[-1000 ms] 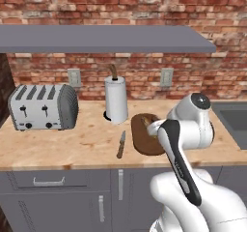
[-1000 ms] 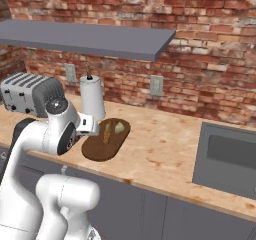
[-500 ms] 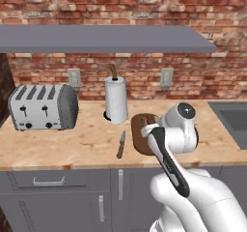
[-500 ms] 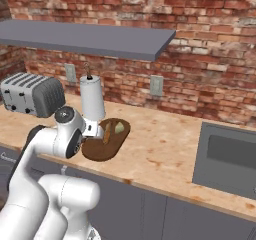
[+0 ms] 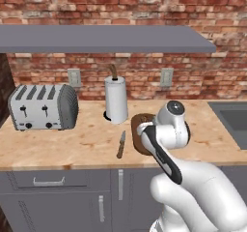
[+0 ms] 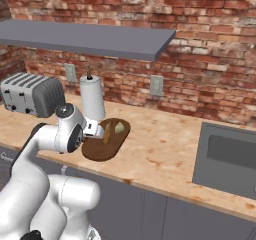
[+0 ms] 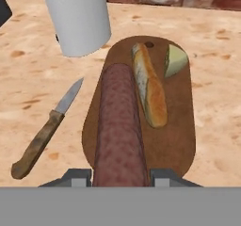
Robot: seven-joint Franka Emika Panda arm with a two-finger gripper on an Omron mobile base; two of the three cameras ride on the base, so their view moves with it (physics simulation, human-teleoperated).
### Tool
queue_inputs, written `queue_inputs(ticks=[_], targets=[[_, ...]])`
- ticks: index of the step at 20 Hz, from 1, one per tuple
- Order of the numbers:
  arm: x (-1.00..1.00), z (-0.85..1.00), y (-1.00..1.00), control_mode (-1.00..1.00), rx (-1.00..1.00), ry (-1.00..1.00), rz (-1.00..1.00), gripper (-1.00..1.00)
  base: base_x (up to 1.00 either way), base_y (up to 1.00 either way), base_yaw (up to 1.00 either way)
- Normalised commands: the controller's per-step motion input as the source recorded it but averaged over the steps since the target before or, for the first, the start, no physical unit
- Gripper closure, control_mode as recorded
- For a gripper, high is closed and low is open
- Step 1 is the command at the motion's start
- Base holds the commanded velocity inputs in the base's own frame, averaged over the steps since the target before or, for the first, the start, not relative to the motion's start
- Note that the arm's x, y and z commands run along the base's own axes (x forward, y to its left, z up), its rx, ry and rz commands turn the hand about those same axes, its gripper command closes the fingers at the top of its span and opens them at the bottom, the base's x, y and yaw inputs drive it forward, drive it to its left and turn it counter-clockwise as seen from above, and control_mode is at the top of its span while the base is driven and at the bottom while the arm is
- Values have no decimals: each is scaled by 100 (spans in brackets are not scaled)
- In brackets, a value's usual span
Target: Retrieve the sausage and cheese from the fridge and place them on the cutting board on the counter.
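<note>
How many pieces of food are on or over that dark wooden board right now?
3. The sausage is held in the gripper over the cutting board's left side. A baguette lies along the board's middle, and the cheese sits at its far right corner.

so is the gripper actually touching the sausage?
Touching. In the hand view the sausage runs down between the gripper's two fingertips with no gap either side, the jaws clamped on it above the cutting board.

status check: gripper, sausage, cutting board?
Gripper shut on dark reddish-brown cylindrical sausage, over dark brown oval wooden cutting board. Pale wedge of cheese and baguette already on board. Sausage not released.
</note>
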Motion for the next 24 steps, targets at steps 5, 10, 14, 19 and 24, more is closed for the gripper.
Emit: queue_inputs(ticks=[5, 10, 14, 19, 24], targets=[[0, -17, 0, -100, 0, 0, -1, 100, 0, 0, 0], [0, -21, 0, -100, 0, 0, 0, 100, 0, 0, 0], [22, -18, 0, -100, 0, 1, 0, 100, 0, 0, 0], [13, -20, 0, -100, 0, 6, 0, 100, 0, 0, 0], [0, -24, 0, -100, 0, 11, 0, 100, 0, 0, 0]])
